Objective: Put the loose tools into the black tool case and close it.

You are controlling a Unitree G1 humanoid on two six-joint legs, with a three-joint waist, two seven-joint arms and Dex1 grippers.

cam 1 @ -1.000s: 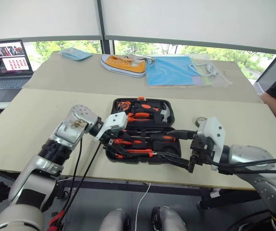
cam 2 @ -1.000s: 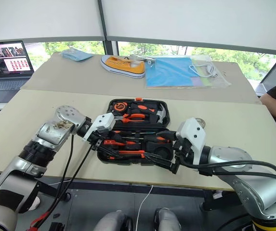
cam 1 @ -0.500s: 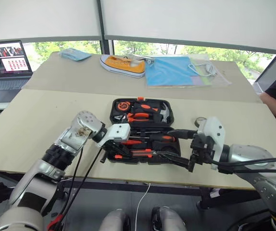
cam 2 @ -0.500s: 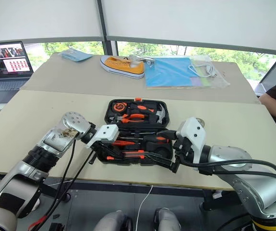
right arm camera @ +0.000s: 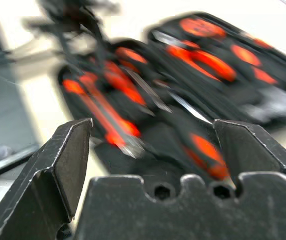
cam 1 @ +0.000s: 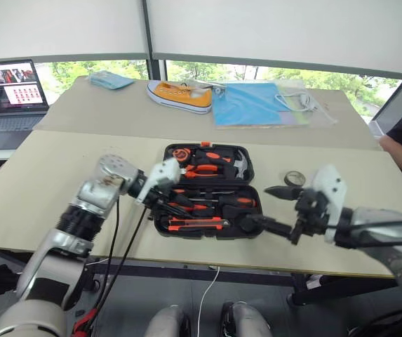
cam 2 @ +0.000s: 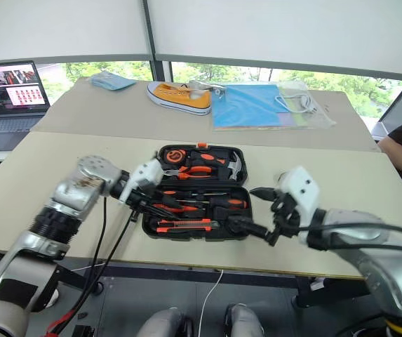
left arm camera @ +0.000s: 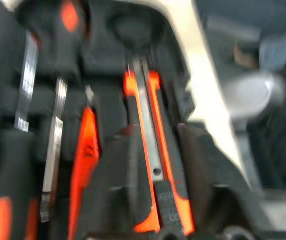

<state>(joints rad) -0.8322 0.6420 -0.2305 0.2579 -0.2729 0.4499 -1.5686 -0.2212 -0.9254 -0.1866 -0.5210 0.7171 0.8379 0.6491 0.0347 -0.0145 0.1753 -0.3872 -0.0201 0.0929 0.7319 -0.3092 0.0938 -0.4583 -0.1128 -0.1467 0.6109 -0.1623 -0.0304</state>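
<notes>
The right gripper (cam 1: 274, 208) has pulled back from the open black tool case (cam 1: 208, 189) mid-frame, fingers wide apart. Left gripper (cam 1: 164, 203) fingers, unclear, hover inside. The tape roll (cam 1: 294, 178) waits on the worktop (cam 1: 46, 168).

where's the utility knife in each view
left eye: utility knife along the open tool case's near edge.
right eye: same slot, picture's middle.
left wrist: long orange strip with a metal blade, centre.
right wrist: blurred orange bar, left of centre.
shared landmark: the black case itself.
</notes>
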